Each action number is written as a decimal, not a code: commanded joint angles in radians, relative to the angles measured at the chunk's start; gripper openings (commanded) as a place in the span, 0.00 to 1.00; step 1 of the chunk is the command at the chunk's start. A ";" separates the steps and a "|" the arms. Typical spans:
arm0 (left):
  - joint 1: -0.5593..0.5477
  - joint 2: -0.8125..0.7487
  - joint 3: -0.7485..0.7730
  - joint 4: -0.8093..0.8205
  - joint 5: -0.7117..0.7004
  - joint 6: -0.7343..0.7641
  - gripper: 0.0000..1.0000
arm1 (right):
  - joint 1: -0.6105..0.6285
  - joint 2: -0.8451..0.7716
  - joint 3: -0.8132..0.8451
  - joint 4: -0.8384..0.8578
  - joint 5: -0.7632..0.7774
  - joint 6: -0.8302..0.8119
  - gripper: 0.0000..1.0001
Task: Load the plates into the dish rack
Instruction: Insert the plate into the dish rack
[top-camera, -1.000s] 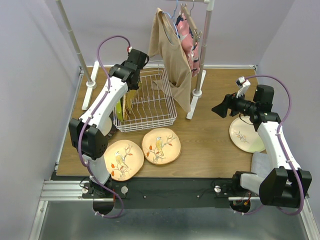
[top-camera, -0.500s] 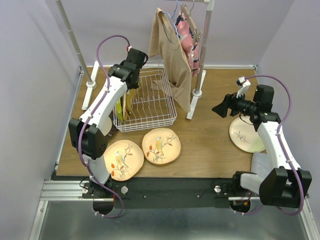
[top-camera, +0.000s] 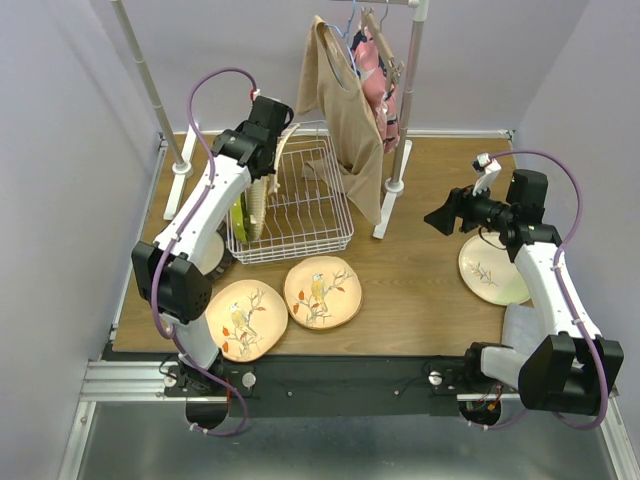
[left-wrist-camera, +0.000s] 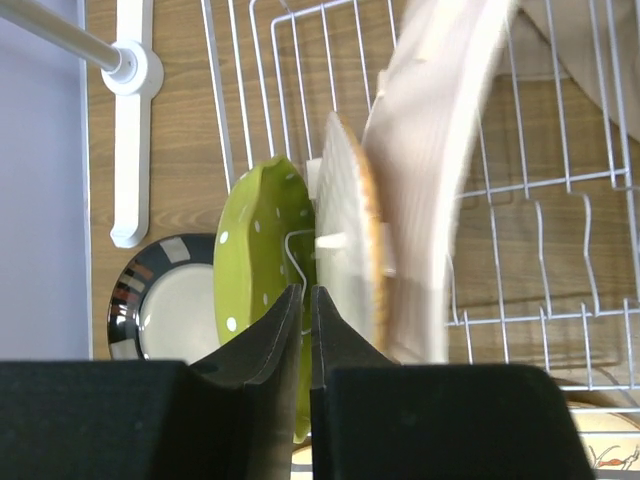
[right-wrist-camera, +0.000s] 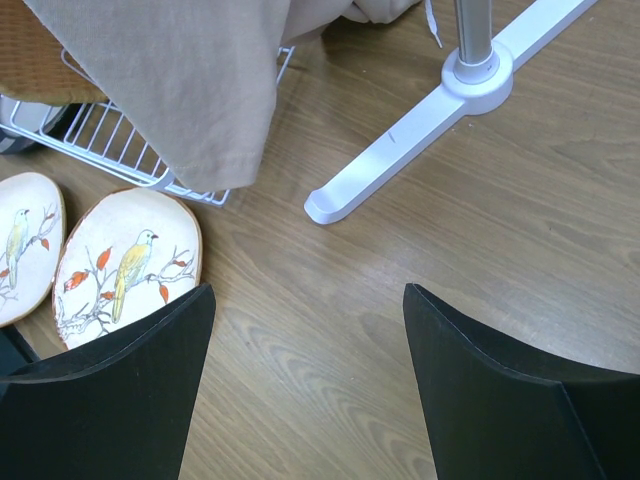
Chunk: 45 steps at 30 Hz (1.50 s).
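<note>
Plates first: three stand on edge at the left end of the dish rack (top-camera: 296, 247), which I take as my mark. The lime dotted plate (left-wrist-camera: 255, 250) is nearest the rack's left wall. The woven-look plate (left-wrist-camera: 345, 225) with the orange edge stands just beside it. A large ribbed cream plate (left-wrist-camera: 430, 140) tilts beside that one, further into the rack and blurred in my left wrist view.

The left gripper (left-wrist-camera: 304, 298) hangs over the rack's left end, above the gap between the lime plate and the woven one. Its fingers are drawn in to a thin slit, and I see no plate clamped between them.

Just outside the rack's left wall, a dark-rimmed plate (left-wrist-camera: 160, 300) lies flat on the table (top-camera: 420, 290). In front of the rack two peach plates lie flat side by side. The nearer bird plate (top-camera: 322, 292) sits close to the rack's front rim, and the farther bird plate (top-camera: 246, 320) lies off its front left corner.

Well to the right of the rack, a twig-painted plate (top-camera: 490, 270) lies flat, partly under my right arm. The right gripper (right-wrist-camera: 307, 300) is out on that side of the rack too, over bare wood, fingers spread wide and holding nothing.

A white clothes stand (right-wrist-camera: 420, 130) rises behind and to the right of the rack. A tan garment (top-camera: 345, 100) hangs from it over the rack's back right corner.
</note>
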 joint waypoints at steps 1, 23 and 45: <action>0.008 -0.026 -0.042 0.004 0.021 -0.007 0.17 | -0.007 0.004 -0.012 0.015 0.020 -0.011 0.84; -0.018 -0.092 -0.034 0.135 0.270 -0.019 0.26 | -0.007 0.006 -0.014 0.015 0.017 -0.016 0.84; -0.077 0.103 0.075 0.061 0.007 -0.030 0.34 | -0.007 0.007 -0.014 0.015 0.028 -0.014 0.84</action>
